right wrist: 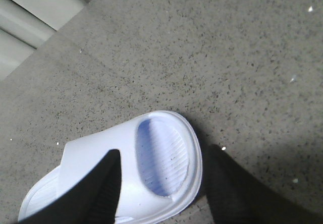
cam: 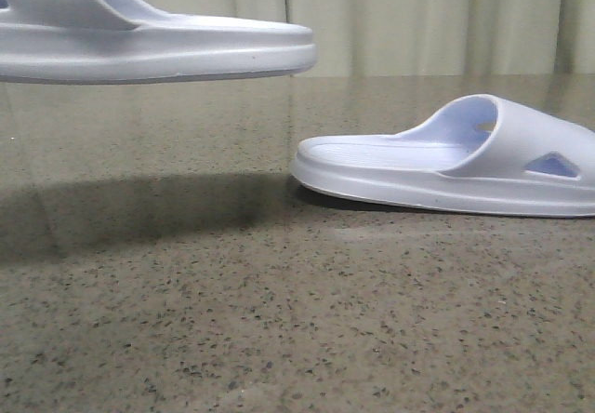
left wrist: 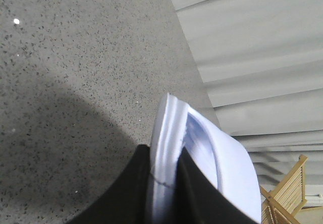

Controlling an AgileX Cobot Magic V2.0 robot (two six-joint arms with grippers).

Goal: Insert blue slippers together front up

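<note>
Left slipper [cam: 153, 36] is cut off at the frame's left and top edges in the front view – only part of the strap and the sole's right end show. It is clear of the table [cam: 279, 339], sole down and roughly level, long axis left-right, with its shadow on the stone below. In the left wrist view the left gripper [left wrist: 166, 183] has its dark fingers [left wrist: 199, 193] pressed on either side of this slipper's edge – a narrow clamp on it; most of the slipper is hidden behind the fingers.

Right slipper [cam: 456, 157] lies flat on the table at right, sole down, long axis left-right, strap end cut off at the right edge, open footbed end pointing left toward the lifted one; the two are apart.

Right gripper [right wrist: 161, 193] is spread wide in the right wrist view, one finger [right wrist: 101, 188] over the strap, the other beside the sole; can't tell if either touches.
</note>
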